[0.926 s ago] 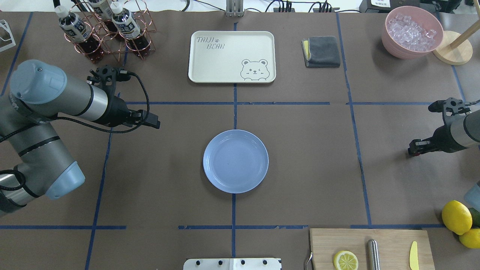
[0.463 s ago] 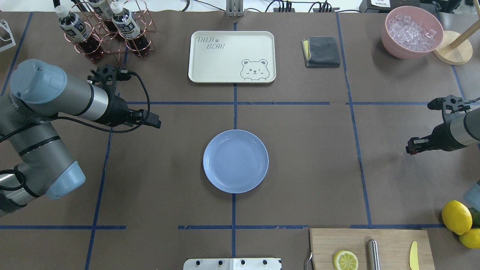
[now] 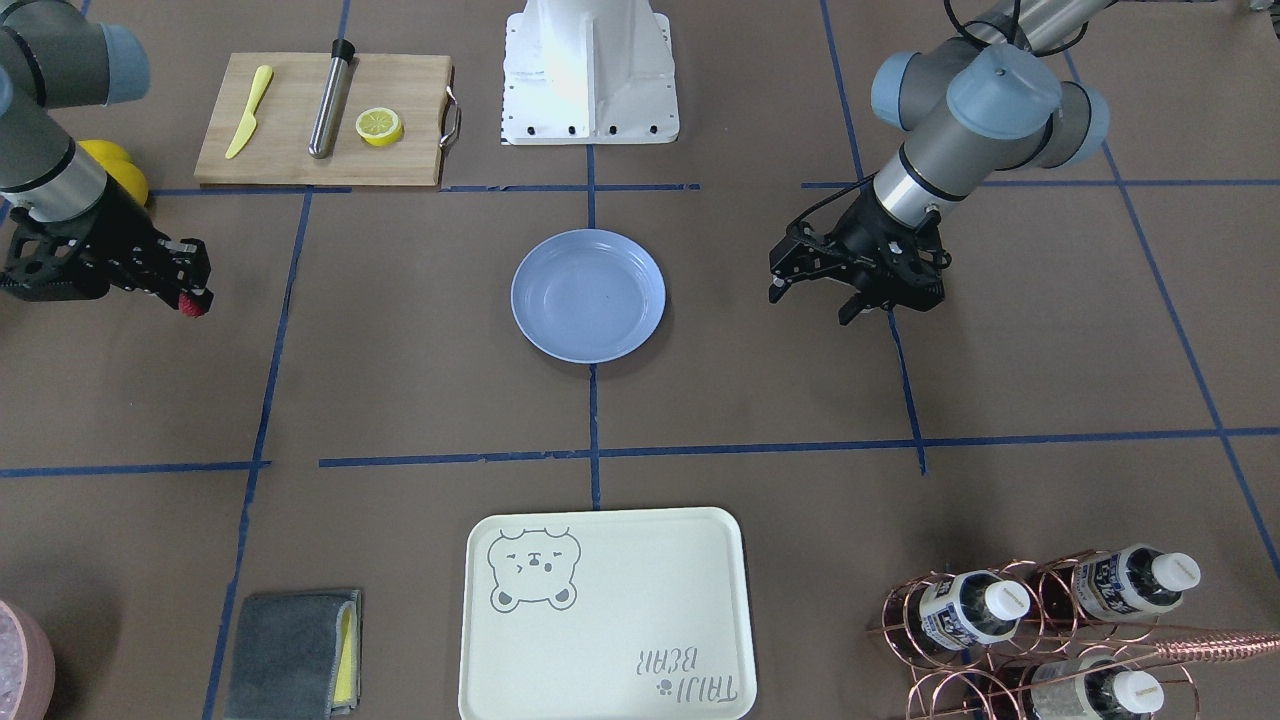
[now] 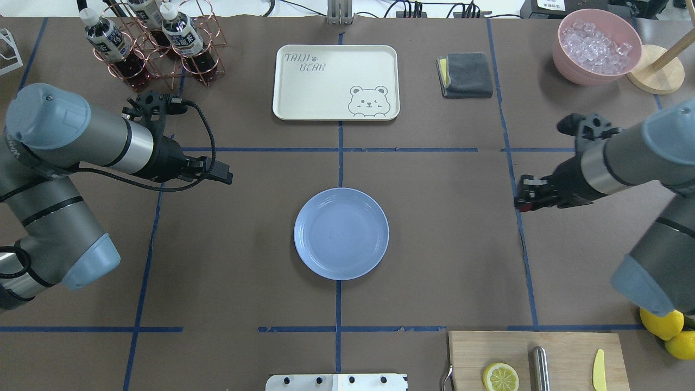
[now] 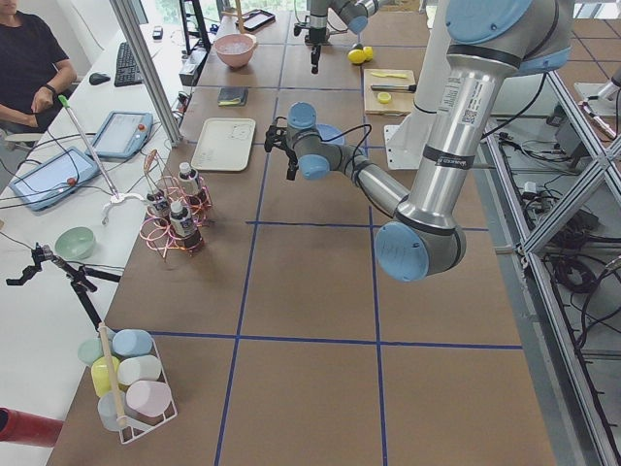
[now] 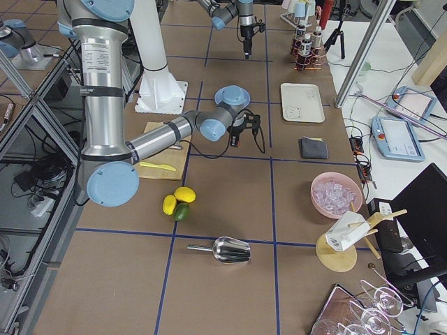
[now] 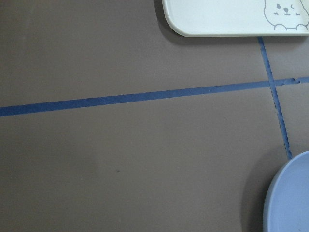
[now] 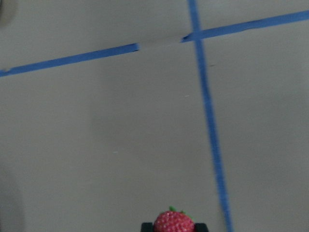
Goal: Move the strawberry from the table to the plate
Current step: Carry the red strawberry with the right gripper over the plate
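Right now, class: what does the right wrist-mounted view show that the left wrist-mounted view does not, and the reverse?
Only the right wrist-mounted view shows the strawberry, red and bumpy, at its bottom edge between two dark fingertips. Only the left wrist-mounted view shows a corner of the cream bear-print tray and part of the rim of the blue plate. Both show the brown table crossed by blue tape lines.
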{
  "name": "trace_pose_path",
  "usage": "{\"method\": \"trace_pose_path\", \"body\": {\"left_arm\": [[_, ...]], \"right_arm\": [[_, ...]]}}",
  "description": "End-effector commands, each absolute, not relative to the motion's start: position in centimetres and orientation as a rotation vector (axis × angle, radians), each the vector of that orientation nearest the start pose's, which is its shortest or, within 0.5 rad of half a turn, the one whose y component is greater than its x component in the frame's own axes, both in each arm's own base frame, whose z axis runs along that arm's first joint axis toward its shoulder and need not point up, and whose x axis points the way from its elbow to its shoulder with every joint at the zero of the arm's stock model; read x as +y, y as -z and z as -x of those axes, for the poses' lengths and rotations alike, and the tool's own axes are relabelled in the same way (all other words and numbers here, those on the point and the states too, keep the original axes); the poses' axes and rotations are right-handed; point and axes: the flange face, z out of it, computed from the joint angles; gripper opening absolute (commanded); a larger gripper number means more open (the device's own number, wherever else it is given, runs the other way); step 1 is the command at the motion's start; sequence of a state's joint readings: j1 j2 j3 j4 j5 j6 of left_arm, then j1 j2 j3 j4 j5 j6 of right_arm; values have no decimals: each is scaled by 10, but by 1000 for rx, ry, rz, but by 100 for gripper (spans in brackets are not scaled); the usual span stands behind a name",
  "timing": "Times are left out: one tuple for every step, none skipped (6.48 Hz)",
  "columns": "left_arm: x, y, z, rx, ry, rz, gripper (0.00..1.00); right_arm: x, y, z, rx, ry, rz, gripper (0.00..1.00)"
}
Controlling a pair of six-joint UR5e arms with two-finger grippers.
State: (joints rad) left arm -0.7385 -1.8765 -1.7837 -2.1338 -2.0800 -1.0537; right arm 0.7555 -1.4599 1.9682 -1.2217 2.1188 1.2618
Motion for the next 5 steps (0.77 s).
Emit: {"method": "trace_pose_path", "body": {"left_arm": [[-458, -327, -376, 1122, -80, -250, 99], [-458, -329, -377, 1121, -80, -247, 99], [-458, -330, -377, 1119, -80, -245, 99], [-458, -331, -377, 1118, -79, -244, 99], [-458, -332, -377, 1116, -79, -243, 99]], "right_arm": [[-390, -260, 414, -1050, -237, 111, 0], [-371, -219, 468, -1028, -265, 74, 0], [-361, -203, 524, -1005, -312, 75, 0], [-349, -201, 557, -981, -332, 46, 0], [-356, -187, 587, -968, -365, 44, 0]]}}
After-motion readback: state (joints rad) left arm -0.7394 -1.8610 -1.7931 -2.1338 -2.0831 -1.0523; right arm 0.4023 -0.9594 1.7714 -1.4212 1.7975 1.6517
